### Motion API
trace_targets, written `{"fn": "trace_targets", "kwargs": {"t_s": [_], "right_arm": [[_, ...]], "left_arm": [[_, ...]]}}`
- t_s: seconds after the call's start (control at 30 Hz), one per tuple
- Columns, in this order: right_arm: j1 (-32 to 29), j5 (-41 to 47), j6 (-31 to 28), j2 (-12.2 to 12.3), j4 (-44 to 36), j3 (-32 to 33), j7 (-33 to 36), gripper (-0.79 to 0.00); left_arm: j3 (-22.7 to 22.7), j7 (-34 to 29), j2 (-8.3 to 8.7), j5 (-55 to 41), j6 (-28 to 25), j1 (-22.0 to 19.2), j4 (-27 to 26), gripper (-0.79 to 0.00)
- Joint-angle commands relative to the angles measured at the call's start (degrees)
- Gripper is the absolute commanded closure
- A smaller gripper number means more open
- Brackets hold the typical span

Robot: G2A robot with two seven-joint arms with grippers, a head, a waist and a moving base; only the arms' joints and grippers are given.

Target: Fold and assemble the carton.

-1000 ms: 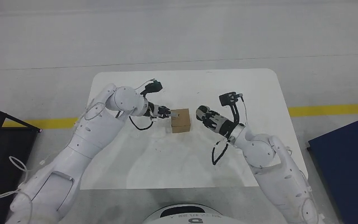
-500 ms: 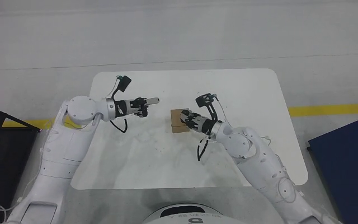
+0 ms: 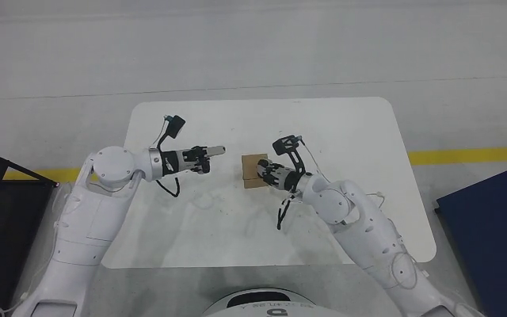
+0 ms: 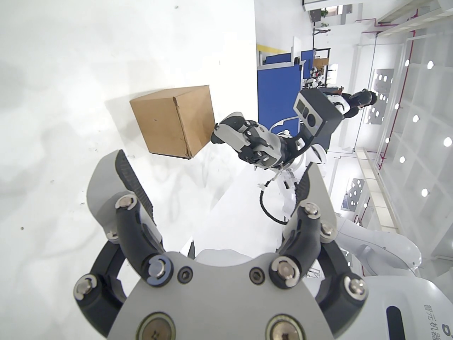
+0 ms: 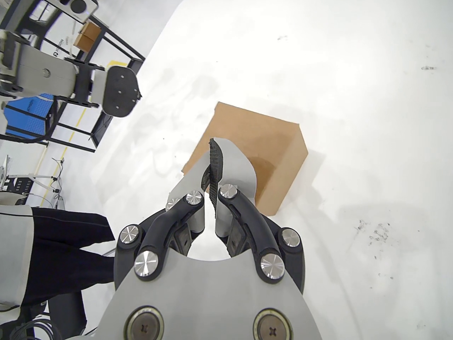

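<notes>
A small closed brown carton (image 3: 252, 165) stands near the middle of the white table (image 3: 356, 135). My right gripper (image 3: 267, 173) is shut, its fingertips at the carton's top. In the right wrist view the closed pads (image 5: 213, 150) lie over the carton (image 5: 269, 143) with nothing between them. My left gripper (image 3: 217, 149) hangs open a short way left of the carton, apart from it. In the left wrist view the carton (image 4: 170, 122) sits beyond my open left gripper (image 4: 214, 160), with the right gripper (image 4: 230, 134) at its top.
The table's right edge (image 4: 253, 29) runs close behind the carton in the left wrist view. A black frame rack (image 5: 88, 83) stands off the table on the left arm's side. Blue panels (image 3: 475, 230) stand on the floor at the right.
My left gripper has drawn back from the carton to the left. My right gripper has closed in on the carton's top.
</notes>
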Motion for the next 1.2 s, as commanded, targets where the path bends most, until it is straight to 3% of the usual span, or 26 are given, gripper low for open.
{"fn": "trace_targets", "kwargs": {"t_s": [0.0,0.17,0.3,0.4,0.6,0.87,1.17], "right_arm": [[-0.05,-0.28,0.33,-0.05,-0.41,-0.22,-0.16,0.000],[-2.58,-0.13,-1.11,0.43,-5.43,1.28,-0.51,0.000],[-4.13,-0.83,-6.71,1.31,-6.74,1.80,6.66,0.000],[-3.08,-2.80,-6.42,1.35,-3.75,0.32,10.49,0.000],[1.20,-2.87,-5.36,0.35,3.06,-2.18,6.67,0.000],[0.03,-3.82,-3.77,0.63,1.44,-2.05,8.45,0.000],[2.74,0.29,-2.98,-0.20,4.64,-2.37,4.34,0.000]], "left_arm": [[0.26,0.05,0.02,-0.02,0.05,-0.10,-0.01,-0.785],[0.67,0.46,0.09,-0.42,0.14,-0.06,0.02,-0.785],[1.06,0.69,0.12,-0.78,0.18,-0.21,0.29,-0.785],[1.60,0.99,0.07,-1.24,0.06,-0.61,1.00,-0.785],[3.50,1.09,-0.22,-2.19,-0.38,-2.10,2.17,-0.785],[5.08,0.90,-0.37,-2.47,-0.46,-3.61,3.95,-0.785],[5.43,-0.86,-0.26,-2.95,-1.21,-5.92,5.25,-0.785]]}}
